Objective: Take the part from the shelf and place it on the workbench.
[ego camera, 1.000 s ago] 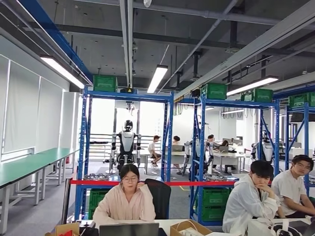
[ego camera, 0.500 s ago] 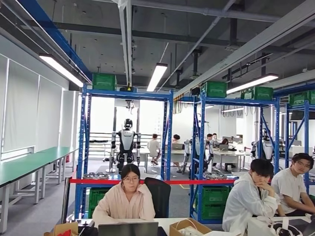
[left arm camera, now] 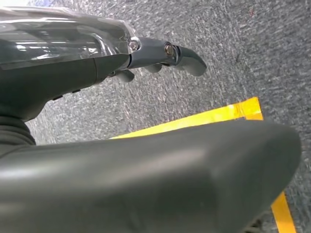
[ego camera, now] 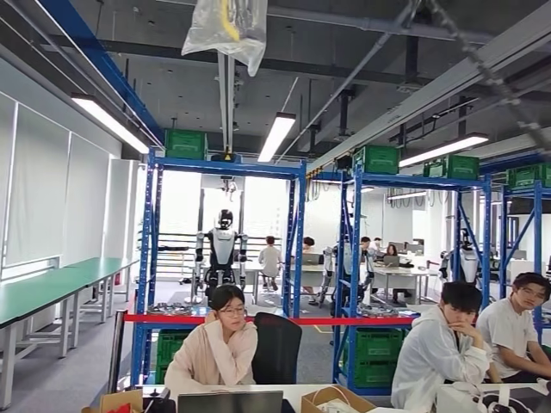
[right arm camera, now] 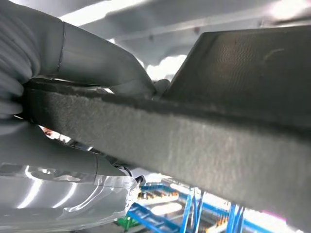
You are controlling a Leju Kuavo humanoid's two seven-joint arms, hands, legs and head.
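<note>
**Part in right hand, left hand free**

Left hand (left arm camera: 110,68) hangs low over grey carpet floor (left arm camera: 220,43). Its fingers (left arm camera: 183,53) are stretched out nearly straight w/ nothing between them. A strip of yellow tape (left arm camera: 205,115) runs across the floor under it.

Head view looks out across the hall, not down at my arms. Far left is a long green-topped bench (ego camera: 46,288) along the wall. Next is a blue shelf (ego camera: 220,163) w/ a green crate (ego camera: 184,144) on its top level, and another robot (ego camera: 223,249) stands behind it. A clear plastic bag (ego camera: 224,30) hangs from the ceiling rail above; something yellow and dark shows through, but can't tell what's inside. In front of the shelf a person in a pale pink top (ego camera: 218,344) sits w/ one hand at the face. Red tape (ego camera: 273,321) is stretched across behind that person. Further right is a second blue shelf (ego camera: 354,258) w/ more green crates, then two seated people in white tops (ego camera: 442,344) at the lower right corner.

Right hand (right arm camera: 73,73) is raised, its wrist view looking toward ceiling lights and shelf tops. The part (right arm camera: 183,141) is a dark flat slab w/ a rough, foam-like edge, and it lies across that view right against the hand. My grey thumb (right arm camera: 102,63) sits on one face of it and the rest of the hand on the other, so it's clamped between them. Fingertips are hidden behind the slab.
</note>
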